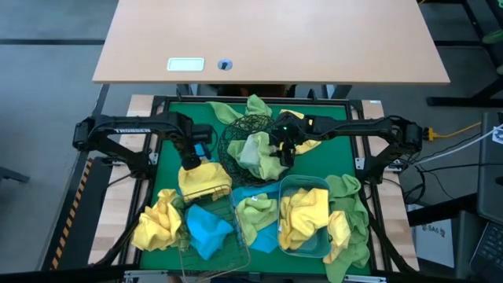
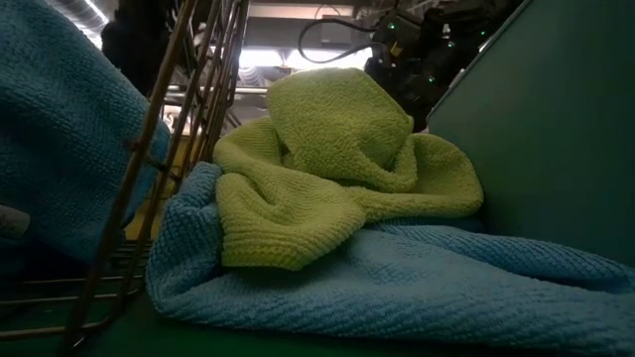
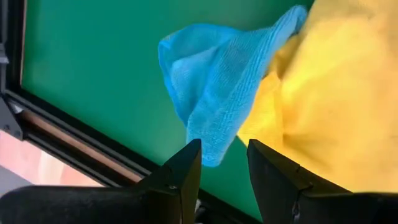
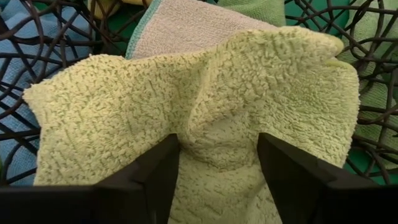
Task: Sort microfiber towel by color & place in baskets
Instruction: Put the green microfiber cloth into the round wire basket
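Even overhead light, blurred close-ups.

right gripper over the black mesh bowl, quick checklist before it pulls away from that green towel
1. Green towel inside the black mesh bowl: ok.
2. Right gripper let go: ok; fingers stand apart, but the towel bulges between them.
3. Bowl holds only green: no, a pale towel is in there too.
4. Left gripper out of the way: ok, it hovers over a yellow towel and a blue towel, beside the bowl.
5. Plastic tub holds only yellow: ok.
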Robot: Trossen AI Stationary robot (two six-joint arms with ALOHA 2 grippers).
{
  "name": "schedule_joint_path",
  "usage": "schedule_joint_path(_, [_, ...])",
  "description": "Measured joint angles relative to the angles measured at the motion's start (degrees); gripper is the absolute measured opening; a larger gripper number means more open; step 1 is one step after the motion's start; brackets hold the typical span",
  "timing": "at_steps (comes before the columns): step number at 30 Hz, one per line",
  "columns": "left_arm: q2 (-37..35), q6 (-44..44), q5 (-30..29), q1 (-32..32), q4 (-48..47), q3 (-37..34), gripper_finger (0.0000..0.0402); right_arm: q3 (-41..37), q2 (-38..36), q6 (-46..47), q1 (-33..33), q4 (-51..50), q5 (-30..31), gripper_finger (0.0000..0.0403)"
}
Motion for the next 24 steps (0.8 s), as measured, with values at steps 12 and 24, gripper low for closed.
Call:
schedule_joint_path(12, [0.0,6.4,4.8,3.1,6.1,-8.2,0.0125,0.0,0.0,0.0,0.0,0.0,0.0,0.0223])
schedule_joint_path(24, [0.0,7.1,-3.1,4.1,14.1,-16.0,0.0125,0.0,0.0,0.0,0.0,0.0,-0.1,0.0222])
